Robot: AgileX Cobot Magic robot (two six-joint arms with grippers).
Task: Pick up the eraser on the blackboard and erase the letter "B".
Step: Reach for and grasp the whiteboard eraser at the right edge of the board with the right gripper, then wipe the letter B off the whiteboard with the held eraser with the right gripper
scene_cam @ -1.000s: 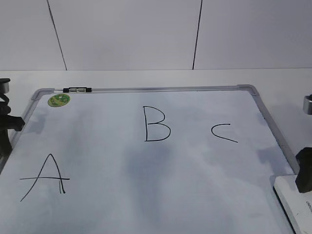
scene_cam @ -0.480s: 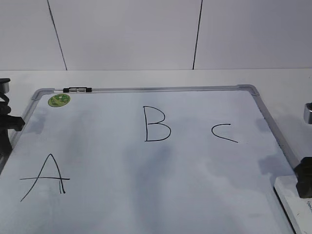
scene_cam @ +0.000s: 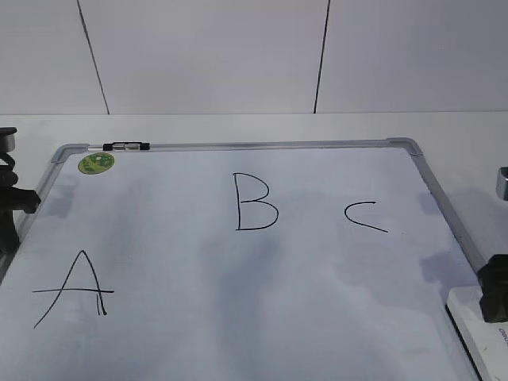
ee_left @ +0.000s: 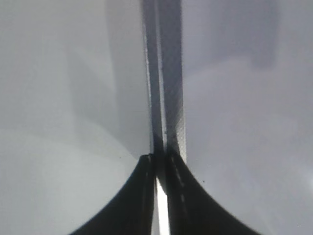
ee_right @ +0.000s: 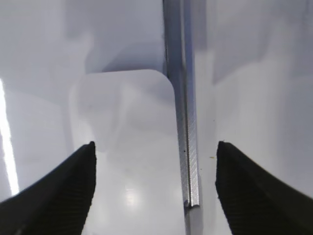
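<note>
Right gripper [ee_right: 154, 188] jaws wide, hovering over eraser [ee_right: 128, 147], offset toward 9 o'clock, long axis running 12-to-6.

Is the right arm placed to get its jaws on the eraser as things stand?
Probably not. The right gripper hangs open above the eraser, nothing between them. But the blackboard's frame also lies between the jaws beside the eraser, so closing may catch it.
</note>
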